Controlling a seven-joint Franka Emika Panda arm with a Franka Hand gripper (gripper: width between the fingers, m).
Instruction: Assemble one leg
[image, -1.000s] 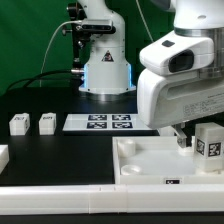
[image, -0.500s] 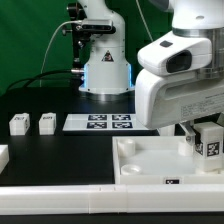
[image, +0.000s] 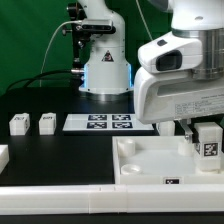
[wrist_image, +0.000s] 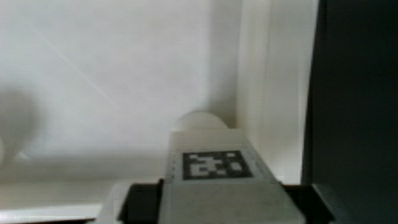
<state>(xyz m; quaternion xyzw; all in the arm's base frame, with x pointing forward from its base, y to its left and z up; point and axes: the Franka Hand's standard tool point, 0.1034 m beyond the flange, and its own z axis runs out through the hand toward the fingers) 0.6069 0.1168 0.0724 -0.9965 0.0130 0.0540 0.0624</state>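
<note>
Item: claw, clamped on one leg, tag facing the room. From the wrist, the same leg sits snug between the pads.
Position: upright over the white tray, at its three o'clock corner in the exterior view. Contact with the tray cannot be made out.
Hazards, as I judge them: the leg misses its corner seat and jams aslant, a slack grip lets it twist, or a sideways push shifts the tray.
Further out, nine o'clock: marker board and two loose legs on the black surface.
</note>
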